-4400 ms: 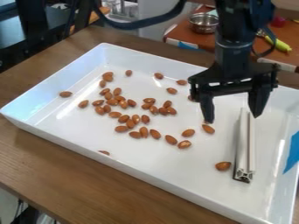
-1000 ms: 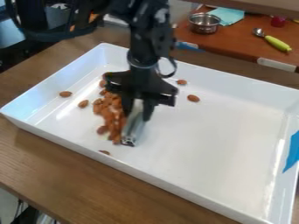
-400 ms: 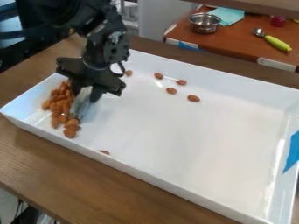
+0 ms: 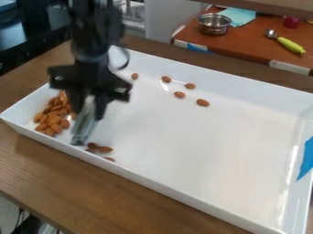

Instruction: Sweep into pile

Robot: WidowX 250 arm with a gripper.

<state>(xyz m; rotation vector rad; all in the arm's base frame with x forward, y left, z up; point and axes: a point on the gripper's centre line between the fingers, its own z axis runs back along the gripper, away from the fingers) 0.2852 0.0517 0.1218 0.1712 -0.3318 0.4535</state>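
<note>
At the tray's left end, the gripper (image 4: pixel 89 103) is shut on a pale metal bar (image 4: pixel 84 125), whose lower end hangs by the front wall. A heap of brown almonds (image 4: pixel 55 116) lies left of the bar, in the left corner of the white tray (image 4: pixel 202 183). Just right of the bar's lower end are a few loose almonds (image 4: pixel 105 149), near the front wall. Several more almonds (image 4: pixel 202 103) lie scattered toward the tray's back wall. Part of the heap's right side is hidden behind the gripper.
The tray's raised walls surround the work area, with blue tape (image 4: pixel 305 160) at the right wall. Beyond the tray, a brown side table (image 4: pixel 245 48) holds a metal pot (image 4: pixel 214 24), a cloth (image 4: pixel 238 16) and a green-handled spoon (image 4: pixel 290 45).
With the bar in it, the gripper went from the right side to the left end, sweeping almonds into a corner heap. Since the last earlier frame, the bar has shifted slightly toward the front wall.
</note>
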